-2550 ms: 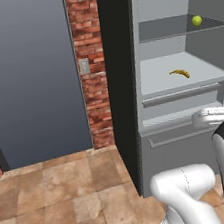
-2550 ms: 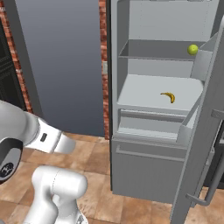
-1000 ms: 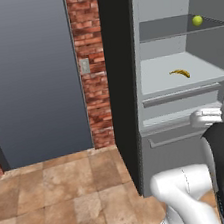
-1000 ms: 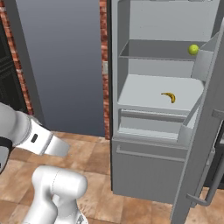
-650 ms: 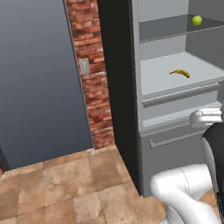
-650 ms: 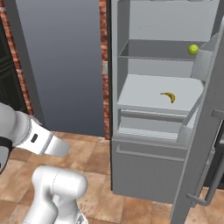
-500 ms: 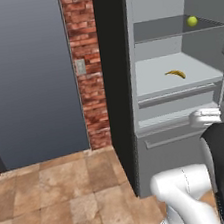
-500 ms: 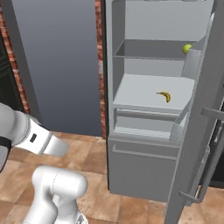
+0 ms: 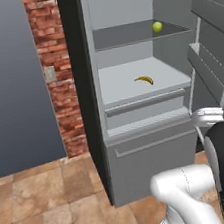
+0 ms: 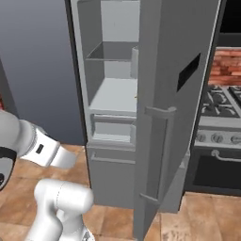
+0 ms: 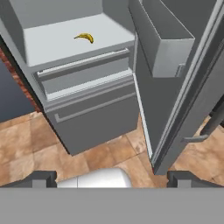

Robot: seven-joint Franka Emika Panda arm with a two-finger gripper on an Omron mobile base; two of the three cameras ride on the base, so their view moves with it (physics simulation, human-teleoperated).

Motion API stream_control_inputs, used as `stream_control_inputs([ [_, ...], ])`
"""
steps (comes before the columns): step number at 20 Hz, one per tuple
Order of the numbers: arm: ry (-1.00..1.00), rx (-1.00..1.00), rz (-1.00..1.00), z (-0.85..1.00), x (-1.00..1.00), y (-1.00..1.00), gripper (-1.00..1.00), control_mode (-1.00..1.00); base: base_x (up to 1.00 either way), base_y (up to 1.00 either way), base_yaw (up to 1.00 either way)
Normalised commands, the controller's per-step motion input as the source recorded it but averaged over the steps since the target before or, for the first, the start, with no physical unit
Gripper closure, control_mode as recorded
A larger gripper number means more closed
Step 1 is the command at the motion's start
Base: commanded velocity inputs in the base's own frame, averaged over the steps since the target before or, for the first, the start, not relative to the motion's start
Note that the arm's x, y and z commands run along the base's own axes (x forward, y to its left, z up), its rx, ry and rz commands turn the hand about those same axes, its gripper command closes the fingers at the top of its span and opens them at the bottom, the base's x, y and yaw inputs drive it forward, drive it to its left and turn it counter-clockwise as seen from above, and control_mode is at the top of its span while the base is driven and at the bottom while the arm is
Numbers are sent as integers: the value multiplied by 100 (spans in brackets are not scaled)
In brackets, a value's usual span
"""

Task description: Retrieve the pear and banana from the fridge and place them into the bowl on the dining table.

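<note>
We are looking into the open fridge (image 9: 137, 130), whose door (image 10: 174, 108) is standing swung out to the right. In the left base view the pear (image 9: 157, 26) is sitting on the upper shelf (image 9: 123, 35), toward its right end and near the back, and the banana (image 9: 144, 80) is lying on the wider shelf below it (image 9: 129, 78), right of centre. Below that shelf we are seeing closed drawer fronts (image 9: 147, 129).

In the right base view the door is standing edge-on across the cabinet and covering most of the interior, so we are making out only the left parts of the two shelves there, and neither fruit can be told apart behind it. A stove (image 10: 221, 122) with knobs is showing past the door, cut off at the picture's right edge.

In the hand view the banana (image 11: 84, 37) is lying on the pale shelf, well away from the hand (image 11: 112, 177). The upper shelf is cut off by the top of that picture. The door's inner bin (image 11: 162, 39) is jutting in from the right.

We are seeing just the two dark fingertips (image 11: 41, 177) at the bottom of the hand view, set far apart at either side, so the hand is standing wide open and gripping nothing. Between them there is a white rounded robot part, with brown tiled floor (image 11: 26, 144) behind it.
</note>
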Motion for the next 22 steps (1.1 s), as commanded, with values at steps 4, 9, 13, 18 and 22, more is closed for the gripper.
stream_control_inputs([
  [4, 0, 0, 0, 0, 0, 0, -100, 100, 53, 15, -5],
  [9, 0, 0, 0, 0, 0, 0, -100, 100, 83, 37, 0],
  [13, 0, 0, 0, 0, 0, 0, -100, 100, 77, 2, -6],
  [18, 0, 0, 0, 0, 0, 0, -100, 100, 69, -9, -4],
  [22, 0, 0, 0, 0, 0, 0, -100, 100, 84, -12, -2],
])
